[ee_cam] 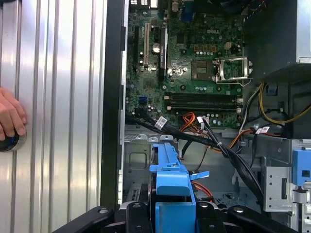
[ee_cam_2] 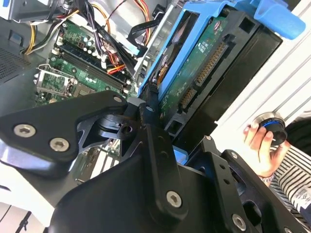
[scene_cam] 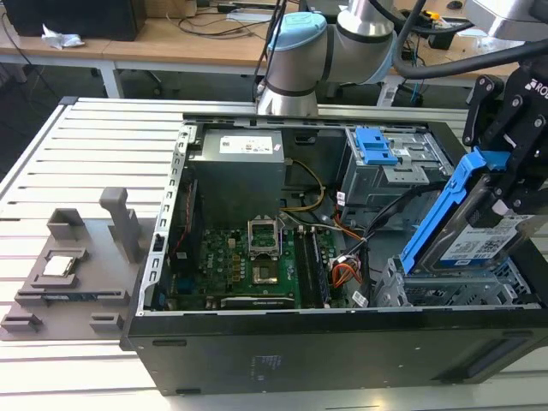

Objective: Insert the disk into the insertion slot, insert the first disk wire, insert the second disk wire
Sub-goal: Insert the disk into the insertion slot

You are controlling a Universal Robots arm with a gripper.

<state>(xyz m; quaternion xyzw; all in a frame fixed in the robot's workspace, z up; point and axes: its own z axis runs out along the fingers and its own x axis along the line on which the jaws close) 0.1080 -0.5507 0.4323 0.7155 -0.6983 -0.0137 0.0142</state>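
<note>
My black gripper (scene_cam: 507,195) is shut on the disk (scene_cam: 478,244), a silver drive with a white label in a bright blue carrier. The disk hangs tilted, its lower end just above the insertion slot (scene_cam: 454,293), the silver perforated cage at the exterior view's right inside the open computer case. In the second wrist view the disk (ee_cam_2: 204,73) shows its green circuit board and connector. Its blue carrier (ee_cam: 170,180) sits over the cage (ee_cam: 138,158) in the first wrist view. A bundle of black cables (ee_cam: 209,143) lies loose beside the cage; I cannot tell which are the disk wires.
A taller grey cage with a blue tab (scene_cam: 377,145) stands behind the slot. The motherboard (scene_cam: 248,261) covers part of the case floor. A grey fixture with a chip (scene_cam: 64,265) lies on the slatted table at the exterior view's left. A person's hand (ee_cam_2: 257,141) holds a round knob outside the case.
</note>
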